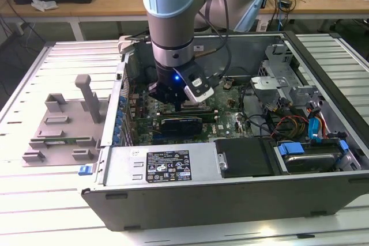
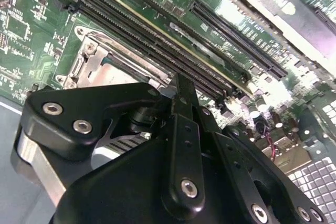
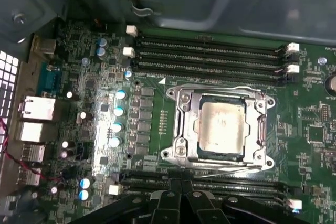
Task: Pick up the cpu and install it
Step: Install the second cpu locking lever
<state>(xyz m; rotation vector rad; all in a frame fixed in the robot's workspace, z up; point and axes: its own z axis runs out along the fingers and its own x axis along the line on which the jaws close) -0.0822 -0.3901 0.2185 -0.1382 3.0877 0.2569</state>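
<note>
Sitting in the socket, the cpu lies below the gripper, whose fingertips are cut off; its fingers are closed.

silver cpu, flat, seated in socket

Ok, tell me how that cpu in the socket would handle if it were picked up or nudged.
The cpu is a flat square with a pale metal top, so probably stiff and unlikely to roll. That smooth top may be slippery. It sits inside the socket frame, so a sideways nudge would likely be blocked.
</note>
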